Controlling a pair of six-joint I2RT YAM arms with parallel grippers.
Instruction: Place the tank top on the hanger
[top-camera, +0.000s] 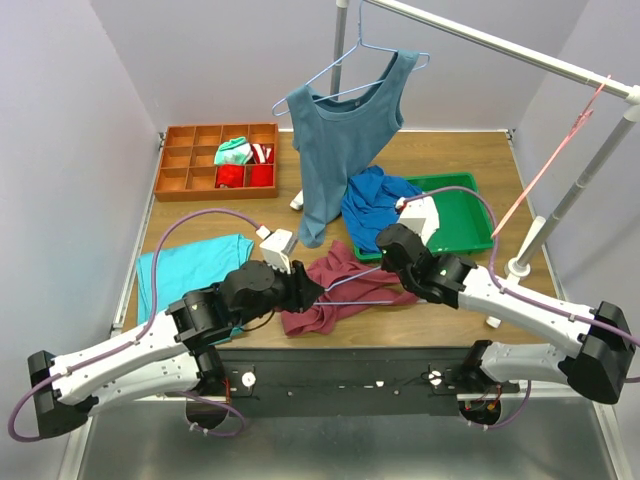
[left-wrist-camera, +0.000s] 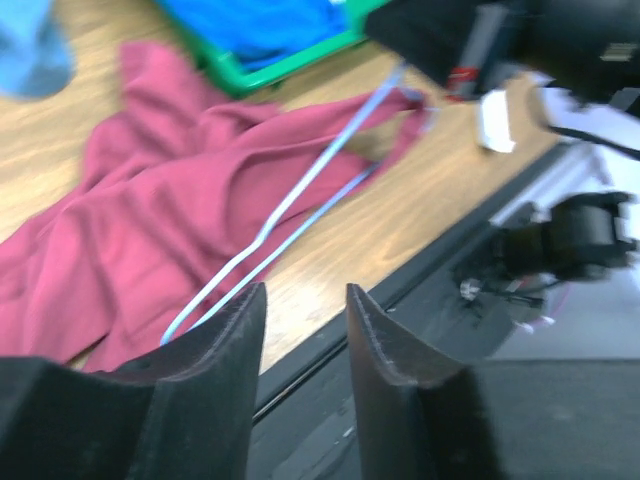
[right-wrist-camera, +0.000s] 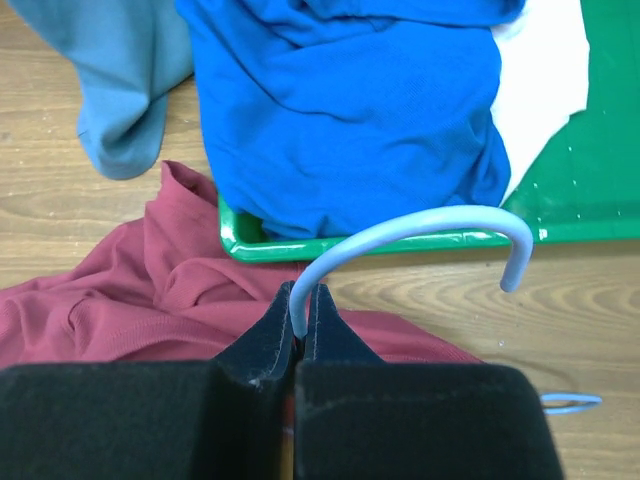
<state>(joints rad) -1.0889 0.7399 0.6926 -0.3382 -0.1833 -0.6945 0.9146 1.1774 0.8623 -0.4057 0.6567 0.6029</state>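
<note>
In green tray (top-camera: 465, 215): bright blue garment (top-camera: 372, 205) spilling over the near rim, white sheet (top-camera: 425, 213) beside it. In orange divider box (top-camera: 185, 155): red and green-white items (top-camera: 232, 176) in a few cells. Maroon tank top (top-camera: 325, 295) crumpled near the table (top-camera: 450, 150) front edge — hanger (right-wrist-camera: 420, 220) lying across it. Pinched on the hanger's neck below the hook: right gripper (right-wrist-camera: 303, 298); left gripper (left-wrist-camera: 305, 295) spread, holding nothing.

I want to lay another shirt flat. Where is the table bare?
Bare wood lies behind the green tray and between the orange organizer and teal cloth, though a cable loops there. Crowded at centre: tank top, hanger, left gripper, right gripper.
</note>
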